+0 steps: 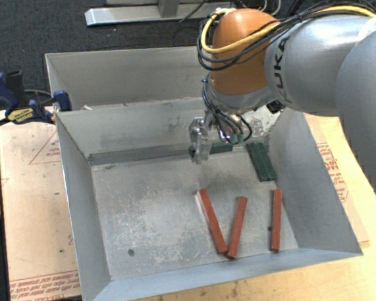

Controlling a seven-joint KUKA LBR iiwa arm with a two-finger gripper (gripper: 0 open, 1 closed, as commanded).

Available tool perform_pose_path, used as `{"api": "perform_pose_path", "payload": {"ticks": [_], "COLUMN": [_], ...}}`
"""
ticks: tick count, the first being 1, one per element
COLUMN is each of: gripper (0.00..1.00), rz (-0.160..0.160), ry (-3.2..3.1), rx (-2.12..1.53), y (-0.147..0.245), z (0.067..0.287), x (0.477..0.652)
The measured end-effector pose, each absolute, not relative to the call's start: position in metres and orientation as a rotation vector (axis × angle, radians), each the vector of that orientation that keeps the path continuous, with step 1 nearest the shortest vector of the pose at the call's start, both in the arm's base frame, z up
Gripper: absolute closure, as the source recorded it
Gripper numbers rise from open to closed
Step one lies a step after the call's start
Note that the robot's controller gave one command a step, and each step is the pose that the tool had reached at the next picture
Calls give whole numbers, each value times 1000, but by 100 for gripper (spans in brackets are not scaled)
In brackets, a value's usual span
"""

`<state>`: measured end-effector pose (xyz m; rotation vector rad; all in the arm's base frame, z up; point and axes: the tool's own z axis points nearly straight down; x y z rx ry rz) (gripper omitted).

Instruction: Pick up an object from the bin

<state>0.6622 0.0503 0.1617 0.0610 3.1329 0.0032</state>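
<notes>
My gripper hangs over the back middle of the bin, near the foot of the back wall, with a dark green bar under and beside it. Another dark green flat bar lies to its right against the right wall. Nearer the front lie three red-brown sticks. The left stick and the middle stick meet at their front ends in a V. The right stick lies apart from them, close to the right wall.
The arm with its orange dome and cables comes in from the right, above the bin's back right corner. The left half of the bin floor is bare metal.
</notes>
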Motion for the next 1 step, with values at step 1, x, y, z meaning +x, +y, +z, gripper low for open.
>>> {"api": "perform_pose_path", "payload": {"ticks": [1], "gripper": [100], "rz": [3], "ry": [3137], "rx": [62], "y": [50], "z": [162], "x": [663]}}
